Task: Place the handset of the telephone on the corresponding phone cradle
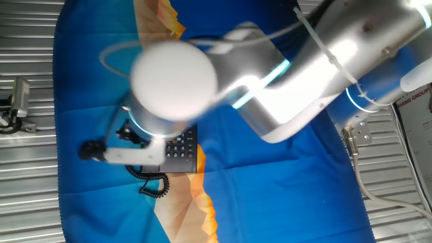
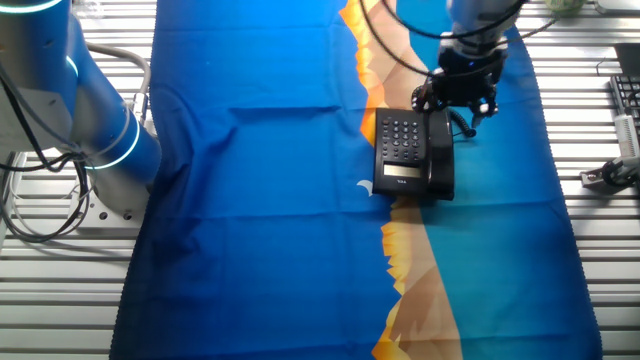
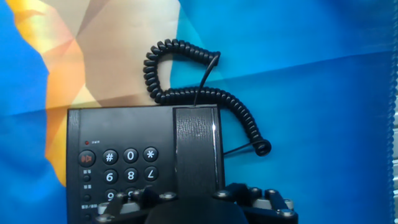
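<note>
Gripper [image 2: 459, 97] sits just above handset [image 3: 196, 152], which lies on telephone [image 2: 403, 150]; it is spread, not pinching. Keys below it read #, 0, *.

Hand view: telephone [image 3: 121, 165] at lower centre of frame, on the cloth [image 3: 323, 93]. Handset [image 3: 196, 152] lies along the phone's right edge, keypad [image 3: 121, 168] to its left. Coiled cord [image 3: 186, 93] loops above the phone, trailing to the right. Other fixed view: telephone [image 2: 412, 152] upper right of centre, gripper [image 2: 455, 95] just above it; arm base [image 2: 70, 110] at far left.
</note>
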Controlling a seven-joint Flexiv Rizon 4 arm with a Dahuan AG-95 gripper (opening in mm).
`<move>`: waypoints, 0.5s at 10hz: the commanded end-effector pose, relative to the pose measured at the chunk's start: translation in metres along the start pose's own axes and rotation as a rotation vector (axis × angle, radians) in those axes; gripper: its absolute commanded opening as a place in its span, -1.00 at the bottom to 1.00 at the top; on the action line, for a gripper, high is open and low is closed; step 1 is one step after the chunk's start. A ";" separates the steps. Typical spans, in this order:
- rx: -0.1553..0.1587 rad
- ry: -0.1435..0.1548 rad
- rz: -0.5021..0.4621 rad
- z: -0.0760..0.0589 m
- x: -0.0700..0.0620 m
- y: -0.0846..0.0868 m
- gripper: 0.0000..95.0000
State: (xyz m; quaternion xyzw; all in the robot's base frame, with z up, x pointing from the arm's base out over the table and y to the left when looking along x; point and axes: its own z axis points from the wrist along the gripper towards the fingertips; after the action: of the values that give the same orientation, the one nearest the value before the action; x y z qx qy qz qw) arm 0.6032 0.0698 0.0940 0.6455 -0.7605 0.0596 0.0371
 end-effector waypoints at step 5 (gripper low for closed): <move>-0.009 -0.077 0.152 -0.022 0.000 -0.019 0.20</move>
State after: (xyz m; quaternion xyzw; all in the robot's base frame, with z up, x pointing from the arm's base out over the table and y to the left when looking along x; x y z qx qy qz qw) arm 0.6213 0.0695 0.1159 0.5947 -0.8031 0.0347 0.0110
